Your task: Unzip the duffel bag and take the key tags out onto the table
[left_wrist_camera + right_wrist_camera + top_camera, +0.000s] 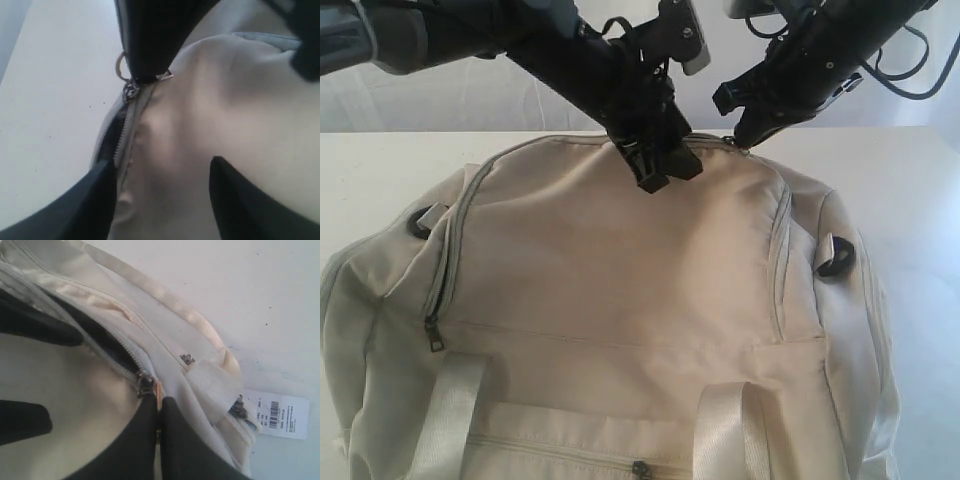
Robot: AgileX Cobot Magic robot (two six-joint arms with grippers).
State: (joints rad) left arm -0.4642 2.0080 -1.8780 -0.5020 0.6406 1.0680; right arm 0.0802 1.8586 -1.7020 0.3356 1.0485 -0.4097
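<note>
Light: bright, even, washing the wide white tabletop [380,170] pale.
Shadows: soft, shallow folds across the cream-beige fabric duffel bag [620,270].
Focus: my left gripper [161,172] blurs near its lens, black fingers [85,210] soft-edged; exterior view slightly hazy.

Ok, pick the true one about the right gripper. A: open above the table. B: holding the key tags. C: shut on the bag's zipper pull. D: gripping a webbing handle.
C: the right gripper is pinched shut on the zipper pull of the duffel bag, whose zipper is partly open.
</note>
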